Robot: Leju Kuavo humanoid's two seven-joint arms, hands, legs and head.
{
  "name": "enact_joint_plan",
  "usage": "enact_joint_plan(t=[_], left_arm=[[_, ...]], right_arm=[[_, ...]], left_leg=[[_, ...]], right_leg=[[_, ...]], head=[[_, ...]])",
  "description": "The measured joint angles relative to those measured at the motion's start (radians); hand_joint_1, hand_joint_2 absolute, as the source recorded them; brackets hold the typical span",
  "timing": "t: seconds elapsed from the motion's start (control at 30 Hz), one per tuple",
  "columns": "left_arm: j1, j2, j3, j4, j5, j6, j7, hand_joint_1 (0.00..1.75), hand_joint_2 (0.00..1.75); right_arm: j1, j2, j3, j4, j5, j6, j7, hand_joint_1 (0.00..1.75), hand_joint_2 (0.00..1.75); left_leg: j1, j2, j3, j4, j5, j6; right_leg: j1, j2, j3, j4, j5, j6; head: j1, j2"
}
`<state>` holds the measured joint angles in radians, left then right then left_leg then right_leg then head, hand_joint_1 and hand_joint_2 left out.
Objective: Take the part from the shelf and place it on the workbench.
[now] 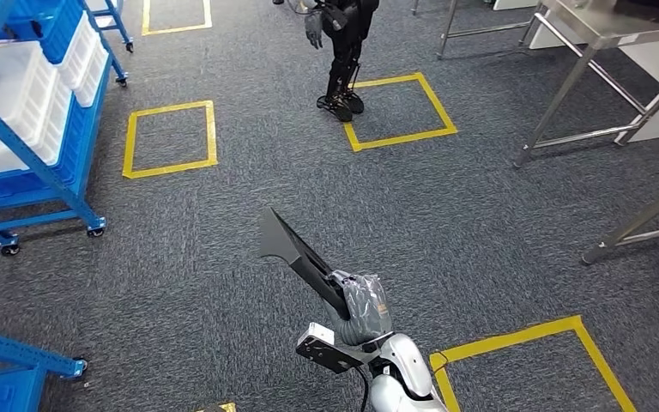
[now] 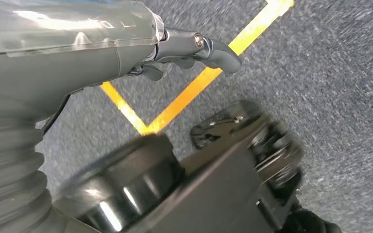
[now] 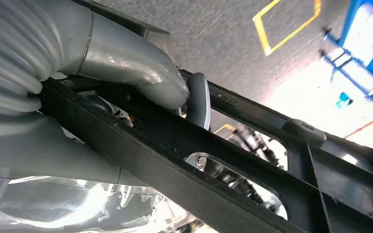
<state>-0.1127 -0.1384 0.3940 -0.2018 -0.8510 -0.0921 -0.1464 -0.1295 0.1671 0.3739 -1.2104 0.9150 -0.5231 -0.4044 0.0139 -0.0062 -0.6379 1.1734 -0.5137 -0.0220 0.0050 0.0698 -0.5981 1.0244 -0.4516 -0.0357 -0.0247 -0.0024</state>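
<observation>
Right hand: gripping (image 1: pixel 362 302) the part (image 1: pixel 296 251), a long black plastic piece, fingers wrapped round one end of it. In the right wrist view the thumb (image 3: pixel 126 68) is pressing on one side of a rib and a darker finger (image 3: pixel 199 97) is hooking over the other, so it's a proper clamp, not a loose pinch.

Part: sticking out forward and up from the hand, well above the carpet (image 1: pixel 223 223), flared end leading. Guessing it's being carried out front like that so it isn't bumping the robot's legs while walking.

Left hand: hanging (image 2: pixel 194 51) down by the floor, fingers curling in with nothing in them as far as I can tell. Yellow floor tape (image 2: pixel 194 92) is passing underneath it.

Shelf: blue rack (image 1: pixel 43 163) with white bins is sitting off to the left, well apart from the part, so pickup is looking done.

Workbench: steel-legged tables (image 1: pixel 592 94) are standing at the upper right, still well away. I'd say we're mid-carry and placing hasn't started.

Other stuff: another dark robot (image 1: pixel 343 51) is standing beside a yellow square ahead, roughly between here and the tables, so worth steering around.
</observation>
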Motion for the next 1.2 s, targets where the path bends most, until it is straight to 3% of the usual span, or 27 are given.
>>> enact_joint_plan(t=[0.03,0.1,0.17,0.2,0.27,0.3,0.37,0.4,0.43,0.5,0.53,0.57,0.63,0.7,0.77,0.83,0.87,0.9,0.93,0.97,1.0,1.07,1.13,1.2], left_arm=[[-0.001,0.000,0.001,0.000,-0.002,-0.001,0.003,0.00,1.75],[-0.002,0.001,0.004,0.000,-0.007,-0.002,0.007,0.00,1.75],[-0.005,0.001,0.006,0.000,-0.012,-0.003,0.009,0.00,1.75],[-0.006,0.001,0.006,0.000,-0.014,-0.003,0.009,0.00,1.75],[-0.008,-0.001,0.006,0.000,-0.017,-0.003,0.009,0.00,1.75],[-0.007,-0.002,0.006,0.000,-0.019,-0.003,0.009,0.00,1.75],[-0.004,-0.002,0.006,0.000,-0.021,-0.006,0.011,0.00,1.75],[-0.003,-0.002,0.007,0.000,-0.020,-0.008,0.012,0.00,1.75],[-0.003,-0.002,0.007,0.000,-0.020,-0.011,0.015,0.00,1.75],[-0.003,-0.002,0.008,0.000,-0.016,-0.016,0.017,0.00,1.75],[-0.003,-0.002,0.009,0.000,-0.014,-0.018,0.018,0.00,1.75],[-0.003,-0.002,0.010,0.000,-0.013,-0.020,0.018,0.00,1.75],[-0.003,-0.002,0.014,0.000,-0.011,-0.021,0.018,0.00,1.75],[-0.004,-0.002,0.016,0.000,-0.015,-0.017,0.014,0.00,1.75],[-0.004,-0.002,0.016,0.000,-0.024,-0.010,0.005,0.00,1.75],[-0.002,-0.002,0.016,0.000,-0.033,-0.002,-0.006,0.00,1.75],[0.001,-0.001,0.016,0.000,-0.037,0.001,-0.013,0.00,1.75],[0.003,-0.001,0.016,0.000,-0.039,0.005,-0.019,0.00,1.75],[0.004,-0.001,0.016,0.000,-0.041,0.008,-0.026,0.00,1.75],[0.004,-0.001,0.016,0.000,-0.043,0.011,-0.032,0.00,1.75],[0.004,-0.001,0.016,0.000,-0.043,0.013,-0.037,0.00,1.75],[0.003,-0.001,0.016,0.000,-0.044,0.017,-0.046,0.00,1.75],[0.004,-0.001,0.016,0.000,-0.045,0.019,-0.055,0.00,1.75],[0.002,-0.002,0.016,0.000,-0.046,0.021,-0.061,0.00,1.75]], right_arm=[[0.000,0.000,0.000,0.000,0.000,-0.001,0.000,1.75,1.75],[0.000,0.000,0.001,0.000,0.000,-0.003,0.001,1.75,1.75],[0.004,-0.001,0.001,-0.001,0.002,-0.004,0.005,1.75,1.75],[0.007,-0.002,0.001,-0.002,0.003,-0.005,0.007,1.75,1.75],[0.008,-0.005,0.001,-0.004,0.004,-0.006,0.010,1.75,1.75],[0.008,-0.005,0.001,-0.005,0.004,-0.006,0.012,1.75,1.75],[0.010,-0.007,0.001,-0.006,0.004,-0.007,0.016,1.75,1.75],[0.013,-0.009,0.001,-0.007,0.004,-0.007,0.018,1.75,1.75],[0.016,-0.012,0.001,-0.007,0.004,-0.007,0.020,1.75,1.75],[0.023,-0.017,0.001,-0.013,0.005,-0.007,0.023,1.75,1.75],[0.024,-0.018,0.001,-0.018,0.005,-0.007,0.024,1.75,1.75],[0.025,-0.019,0.001,-0.023,0.006,-0.007,0.024,1.75,1.75],[0.027,-0.021,0.000,-0.031,0.006,-0.008,0.025,1.75,1.75],[0.034,-0.023,0.000,-0.039,0.006,-0.010,0.026,1.75,1.75],[0.040,-0.025,-0.001,-0.049,0.007,-0.011,0.027,1.75,1.75],[0.043,-0.025,-0.002,-0.055,0.009,-0.013,0.028,1.75,1.75],[0.044,-0.025,-0.002,-0.056,0.010,-0.013,0.029,1.75,1.75],[0.047,-0.026,-0.002,-0.056,0.010,-0.013,0.029,1.75,1.75],[0.051,-0.028,-0.003,-0.057,0.011,-0.014,0.030,1.75,1.75],[0.054,-0.029,-0.003,-0.057,0.011,-0.014,0.032,1.75,1.75],[0.057,-0.030,-0.003,-0.059,0.011,-0.015,0.033,1.75,1.75],[0.059,-0.031,-0.004,-0.062,0.011,-0.018,0.034,1.75,1.75],[0.060,-0.032,-0.006,-0.066,0.012,-0.023,0.034,1.75,1.75],[0.064,-0.034,-0.008,-0.068,0.012,-0.025,0.035,1.75,1.75]], left_leg=[[0.001,-0.018,0.027,-0.064,0.027,0.003],[0.000,-0.047,0.058,-0.137,0.046,0.009],[0.000,-0.042,0.063,-0.147,0.045,0.017],[0.001,-0.034,0.065,-0.152,0.048,0.023],[0.004,-0.015,0.069,-0.163,0.055,0.035],[0.003,-0.005,0.070,-0.166,0.056,0.039],[0.002,0.018,0.070,-0.166,0.055,0.041],[0.002,0.029,0.071,-0.166,0.053,0.041],[0.002,0.039,0.072,-0.166,0.052,0.040],[0.002,0.057,0.078,-0.166,0.047,0.036],[0.000,0.065,0.081,-0.165,0.043,0.031],[-0.002,0.072,0.084,-0.164,0.040,0.026],[-0.007,0.088,0.088,-0.164,0.034,0.015],[-0.005,0.099,0.093,-0.163,0.028,0.003],[0.000,0.072,0.080,-0.121,-0.004,-0.005],[0.002,0.031,0.028,-0.004,-0.067,-0.008],[0.003,0.021,-0.005,0.065,-0.095,-0.008],[0.003,0.017,-0.031,0.114,-0.107,-0.009],[0.003,0.015,-0.041,0.128,-0.098,-0.009],[0.003,0.014,-0.033,0.101,-0.070,-0.008],[0.004,0.008,-0.010,0.041,-0.029,-0.006],[0.006,-0.025,0.045,-0.087,0.027,0.001],[0.005,-0.051,0.067,-0.137,0.033,0.007],[0.005,-0.042,0.069,-0.145,0.035,0.016]], right_leg=[[0.001,0.011,-0.001,0.004,-0.002,0.003],[-0.002,0.030,-0.007,0.008,-0.002,0.013],[-0.005,0.044,-0.013,0.007,0.001,0.026],[-0.004,0.037,-0.015,0.010,-0.002,0.031],[-0.003,-0.005,-0.038,0.062,-0.037,0.041],[-0.004,-0.032,-0.063,0.114,-0.067,0.045],[-0.009,-0.056,-0.126,0.242,-0.121,0.053],[-0.013,-0.060,-0.144,0.278,-0.127,0.056],[-0.016,-0.063,-0.145,0.279,-0.115,0.059],[-0.020,-0.083,-0.090,0.170,-0.049,0.060],[-0.016,-0.108,-0.053,0.098,-0.023,0.057],[-0.011,-0.126,-0.026,0.043,-0.006,0.052],[-0.001,-0.141,-0.009,0.002,-0.004,0.041],[-0.002,-0.118,-0.009,-0.002,-0.002,0.030],[-0.007,-0.097,-0.005,-0.008,0.001,0.016],[-0.008,-0.075,-0.002,-0.010,0.002,0.006],[-0.007,-0.064,-0.002,-0.009,0.001,0.003],[-0.006,-0.051,-0.001,-0.008,0.001,0.002],[-0.006,-0.038,0.000,-0.006,0.000,0.002],[-0.006,-0.024,0.001,-0.004,-0.001,0.003],[-0.006,-0.011,0.002,-0.001,-0.003,0.005],[-0.007,0.013,0.000,0.007,-0.008,0.012],[-0.009,0.031,-0.008,0.012,-0.008,0.023],[-0.012,0.043,-0.013,0.012,-0.006,0.036]], head=[[0.000,0.000],[0.000,0.000],[0.000,0.000],[0.000,0.000],[0.000,0.000],[0.000,0.000],[0.000,0.000],[0.000,0.000],[0.000,0.000],[0.000,0.000],[0.000,0.000],[0.000,0.000],[0.000,0.000],[0.000,0.000],[0.000,0.000],[0.000,0.000],[0.000,0.000],[0.000,0.000],[0.000,0.000],[0.000,0.000],[0.000,0.000],[0.000,0.000],[0.000,0.000],[0.000,0.000]])
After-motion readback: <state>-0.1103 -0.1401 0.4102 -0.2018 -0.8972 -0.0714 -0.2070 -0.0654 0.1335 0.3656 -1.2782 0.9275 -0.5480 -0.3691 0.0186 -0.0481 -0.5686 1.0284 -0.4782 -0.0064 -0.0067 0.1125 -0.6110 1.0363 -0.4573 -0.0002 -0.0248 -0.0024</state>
